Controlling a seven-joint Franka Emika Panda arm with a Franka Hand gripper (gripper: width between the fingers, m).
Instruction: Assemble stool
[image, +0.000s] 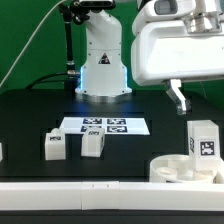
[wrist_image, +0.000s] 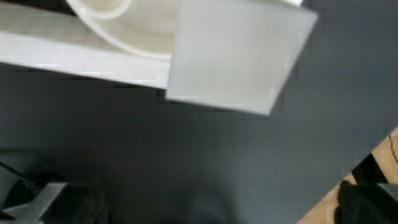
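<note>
Gripper (image: 178, 99) hangs empty above the table, near the seat's (image: 172, 171) upright leg (image: 203, 138). In the wrist view its dark fingertips sit at opposite corners with bare table between them, so I judge the jaws spread. The seat lies at the exterior view's right, close against the wall strip (image: 90, 202), and that leg rises from its far side. Whether the leg is screwed home or only standing there cannot be told. If it is loose, a descent too near it could clip it and tip it off, or shove the seat along the strip. Two loose legs (image: 55, 146) (image: 93, 143) lie close together just before the marker board (image: 105, 126), so a wide grab at one could nudge the other askew. By count there is one seat, three clear legs, a white sliver (image: 1, 151) at the exterior view's left edge that may be a fourth, one board and one strip.
</note>
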